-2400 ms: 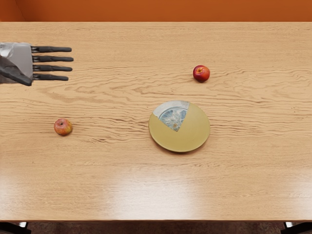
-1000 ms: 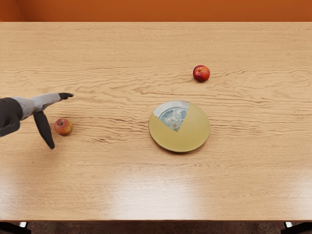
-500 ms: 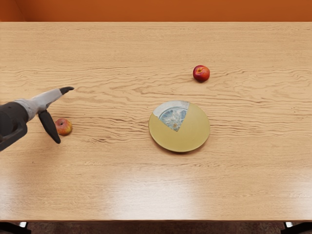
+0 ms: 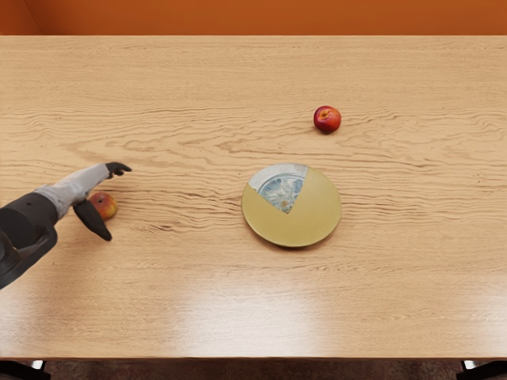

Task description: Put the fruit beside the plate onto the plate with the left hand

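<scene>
Left robot hand (image 4: 82,190): comes in from the left edge low over the bench (image 4: 238,309), on a dark forearm with a grey wrist.
Opening: spread wide, not closed on anything; the fingers (image 4: 116,168) stretch out on the far side of the orange-red fruit (image 4: 105,206) and the thumb (image 4: 94,221) points down on its near side.
Contact: the orange-red fruit sits in the fork between thumb and fingers, partly covered by the palm; whether the palm touches it cannot be told.
Orange-red fruit: rests on the bench at the left, well apart from the plate (image 4: 318,228).
Red fruit (image 4: 327,119): lies on the bench, near the plate's far right edge but not touching it.
Plate: round and yellow-green with a grey-blue wedge at its upper left, flat on the bench right of centre, nothing resting on it.
Right arm: out of sight.
</scene>
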Motion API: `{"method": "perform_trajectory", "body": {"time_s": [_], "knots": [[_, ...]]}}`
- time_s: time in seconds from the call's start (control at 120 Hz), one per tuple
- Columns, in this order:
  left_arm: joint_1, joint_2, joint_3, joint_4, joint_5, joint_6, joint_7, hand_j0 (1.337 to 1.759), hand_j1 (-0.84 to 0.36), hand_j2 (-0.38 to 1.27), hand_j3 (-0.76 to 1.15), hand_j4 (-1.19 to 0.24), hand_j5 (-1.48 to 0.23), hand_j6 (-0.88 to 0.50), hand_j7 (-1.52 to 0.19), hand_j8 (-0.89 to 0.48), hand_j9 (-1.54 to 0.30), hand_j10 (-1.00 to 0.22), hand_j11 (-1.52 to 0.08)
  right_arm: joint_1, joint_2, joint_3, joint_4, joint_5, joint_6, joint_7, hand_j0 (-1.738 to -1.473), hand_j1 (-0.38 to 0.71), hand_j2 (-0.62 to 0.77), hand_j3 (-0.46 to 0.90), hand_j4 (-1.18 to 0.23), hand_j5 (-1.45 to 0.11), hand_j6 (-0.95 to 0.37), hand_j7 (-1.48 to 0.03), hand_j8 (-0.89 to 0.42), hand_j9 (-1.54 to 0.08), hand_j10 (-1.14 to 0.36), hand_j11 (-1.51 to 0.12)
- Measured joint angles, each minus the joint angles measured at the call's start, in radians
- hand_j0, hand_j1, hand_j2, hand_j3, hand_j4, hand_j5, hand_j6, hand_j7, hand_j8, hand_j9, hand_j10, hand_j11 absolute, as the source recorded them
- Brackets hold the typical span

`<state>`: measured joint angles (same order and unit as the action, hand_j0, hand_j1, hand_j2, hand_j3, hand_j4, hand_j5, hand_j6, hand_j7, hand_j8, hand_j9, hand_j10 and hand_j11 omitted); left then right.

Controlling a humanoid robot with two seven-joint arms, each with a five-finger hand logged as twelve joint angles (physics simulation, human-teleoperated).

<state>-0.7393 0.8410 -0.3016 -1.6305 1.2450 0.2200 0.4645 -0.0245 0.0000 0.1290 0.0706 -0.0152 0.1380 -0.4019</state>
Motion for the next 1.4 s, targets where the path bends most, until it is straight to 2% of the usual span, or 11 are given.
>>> {"method": "perform_trajectory", "body": {"time_s": [0.125, 0.275, 0.492, 0.675, 1.058, 1.4], "knots": [[0.008, 0.015, 0.006, 0.000, 0.000, 0.001, -0.003, 1.658, 0.05, 0.05, 0.00, -0.26, -0.33, -0.26, -0.33, -0.26, -0.33, -0.26, -0.33, 0.000, 0.000, -0.001, 0.000, 0.000, 0.000, 0.000, -1.658, -0.35, 0.00, 0.00, 0.00, 0.00, 0.00, 0.00, 0.00, 0.00, 0.00, 0.00], [0.009, 0.017, 0.010, 0.005, -0.004, 0.002, -0.033, 1.658, 0.00, 0.06, 0.00, -0.30, -0.39, -0.30, -0.39, -0.30, -0.39, -0.30, -0.39, 0.000, 0.000, -0.001, 0.000, 0.000, 0.000, 0.000, -1.658, -0.35, 0.00, 0.00, 0.00, 0.00, 0.00, 0.00, 0.00, 0.00, 0.00, 0.00], [0.008, 0.057, 0.009, 0.007, -0.005, 0.003, -0.060, 1.658, -0.04, 0.07, 0.00, -0.33, -0.42, -0.33, -0.42, -0.33, -0.42, -0.33, -0.42, 0.000, 0.000, -0.001, 0.000, 0.000, 0.000, 0.000, -1.658, -0.35, 0.00, 0.00, 0.00, 0.00, 0.00, 0.00, 0.00, 0.00, 0.00, 0.00], [0.026, 0.041, 0.010, 0.038, -0.002, 0.043, -0.095, 1.658, -0.05, 0.07, 0.00, -0.34, -0.43, -0.34, -0.43, -0.34, -0.43, -0.34, -0.43, 0.001, 0.000, -0.001, 0.000, 0.000, 0.000, 0.000, -1.658, -0.35, 0.00, 0.00, 0.00, 0.00, 0.00, 0.00, 0.00, 0.00, 0.00, 0.00], [0.035, 0.023, 0.019, 0.055, 0.004, 0.086, -0.118, 1.658, -0.08, 0.08, 0.00, -0.37, -0.47, -0.37, -0.47, -0.37, -0.47, -0.37, -0.47, 0.006, 0.000, -0.001, 0.000, 0.000, 0.000, 0.000, -1.658, -0.35, 0.00, 0.00, 0.00, 0.00, 0.00, 0.00, 0.00, 0.00, 0.00, 0.00], [0.035, -0.005, 0.020, 0.057, 0.003, 0.080, -0.117, 1.658, -0.10, 0.08, 0.00, -0.38, -0.49, -0.38, -0.49, -0.38, -0.49, -0.38, -0.49, 0.006, 0.000, -0.002, 0.000, -0.001, 0.000, 0.000, -1.658, -0.35, 0.00, 0.00, 0.00, 0.00, 0.00, 0.00, 0.00, 0.00, 0.00, 0.00]]}}
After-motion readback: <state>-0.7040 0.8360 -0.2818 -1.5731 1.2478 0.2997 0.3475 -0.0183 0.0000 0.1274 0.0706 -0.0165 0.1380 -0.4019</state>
